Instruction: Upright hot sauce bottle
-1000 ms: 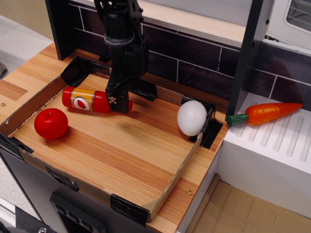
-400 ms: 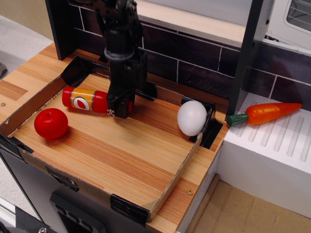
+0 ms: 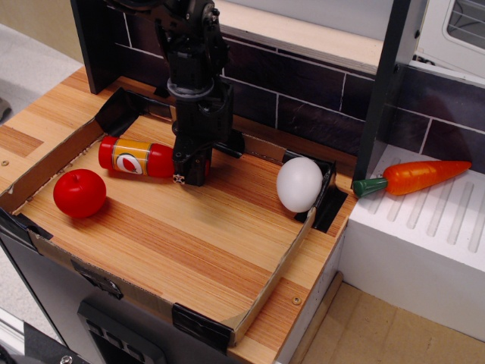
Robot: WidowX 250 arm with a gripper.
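Note:
The hot sauce bottle (image 3: pixel 135 158) lies on its side at the back left of the wooden tray (image 3: pixel 174 250). It is glossy red, with an orange-yellow label and a white oval facing up. Its base points left, and its neck and cap are hidden behind the gripper. My black gripper (image 3: pixel 189 171) comes down from above at the bottle's neck end, its fingers closed around the neck, tips close to the tray floor.
A round red apple (image 3: pixel 79 192) sits left front of the bottle. A white egg (image 3: pixel 299 184) rests by the tray's right wall. A toy carrot (image 3: pixel 413 177) lies on the white drainer at right. A dark tiled wall stands behind.
The gripper has turned and sunk slightly over the bottle's neck. The bottle has shifted a little to the right.

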